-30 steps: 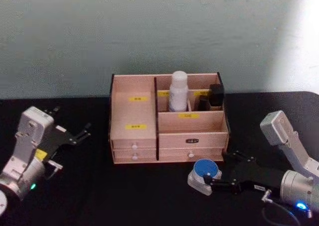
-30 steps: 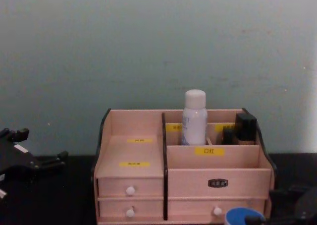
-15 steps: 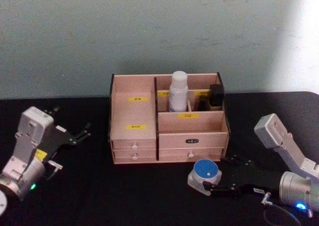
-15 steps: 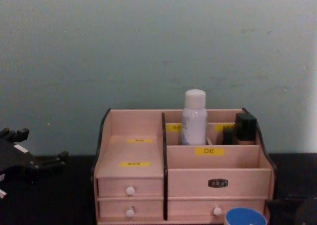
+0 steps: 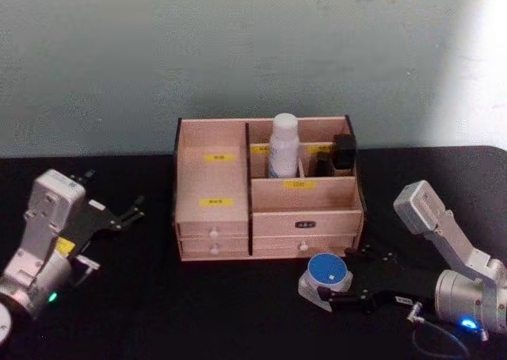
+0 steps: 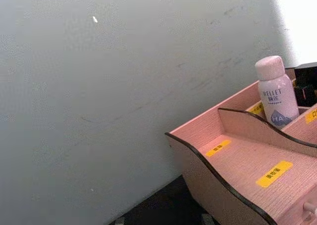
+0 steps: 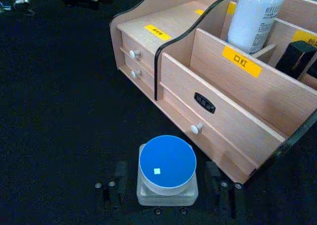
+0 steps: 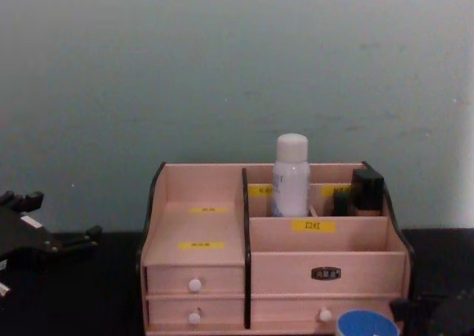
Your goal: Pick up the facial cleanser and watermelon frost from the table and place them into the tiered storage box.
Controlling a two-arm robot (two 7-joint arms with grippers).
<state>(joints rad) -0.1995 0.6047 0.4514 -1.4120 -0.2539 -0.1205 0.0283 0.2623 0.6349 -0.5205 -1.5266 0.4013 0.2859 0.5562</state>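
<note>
Watermelon frost (image 5: pixel 326 271), taken to be the blue-lidded jar, is sitting upright on the black table (image 5: pixel 158 312), just in front of the tiered storage box (image 5: pixel 214 225) near its lower right drawer. The right gripper (image 5: pixel 339 279) is reaching in low at table level, likely so the jar body can be squeezed from both sides. Its fingers (image 7: pixel 216 178) are standing spread wider than the jar, one on each side, with dark gaps showing; nothing is being gripped yet. The facial cleanser (image 5: pixel 283 146) is standing upright in a back compartment. The left gripper (image 5: pixel 115 189) is idling at the left, fingers spread and holding nothing.
</note>
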